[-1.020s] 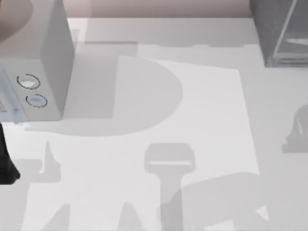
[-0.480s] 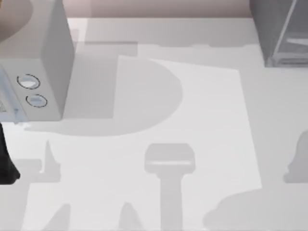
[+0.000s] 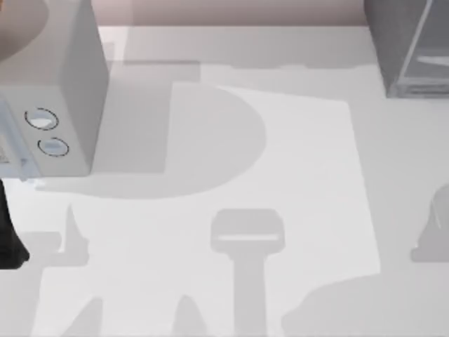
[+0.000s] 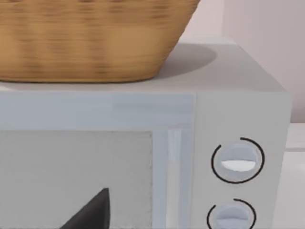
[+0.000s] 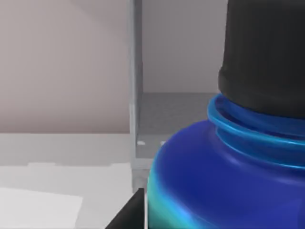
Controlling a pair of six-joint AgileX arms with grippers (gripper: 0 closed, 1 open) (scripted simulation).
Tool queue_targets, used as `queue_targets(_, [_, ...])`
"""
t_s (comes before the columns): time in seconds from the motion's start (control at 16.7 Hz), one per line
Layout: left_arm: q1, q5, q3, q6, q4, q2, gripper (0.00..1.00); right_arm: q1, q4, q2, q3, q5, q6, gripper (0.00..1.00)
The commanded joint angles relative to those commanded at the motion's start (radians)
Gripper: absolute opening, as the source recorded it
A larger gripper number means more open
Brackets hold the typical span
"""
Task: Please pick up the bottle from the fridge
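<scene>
Right claw [image 5: 136, 212] sat tight against the bottle [image 5: 224, 176], apparently clamped on it, just outside the fridge [image 3: 407, 49] at the table's far right corner. A loose hold could drop it. Left arm idled by the microwave [image 4: 238, 119].

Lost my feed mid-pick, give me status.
Left pincer parked facing the dial box. Bottle close up against right wrist camera, fridge behind it at table's far right. Grip unconfirmed. Nothing seen blocking.
</scene>
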Motion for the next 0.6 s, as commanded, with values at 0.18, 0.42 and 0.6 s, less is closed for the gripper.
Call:
queue_targets(0.18, [0.000, 0.000, 0.000, 0.000, 0.000, 0.000, 1.00, 0.075, 0.096, 0.132, 0.078, 0.076, -0.010, 0.00])
queue_targets(0.42, [0.000, 0.000, 0.000, 0.000, 0.000, 0.000, 1.00, 0.227, 0.268, 0.424, 0.214, 0.233, -0.018, 0.00])
queue_targets(0.6, [0.000, 0.000, 0.000, 0.000, 0.000, 0.000, 1.00, 0.369, 0.407, 0.713, 0.318, 0.379, -0.013, 0.00])
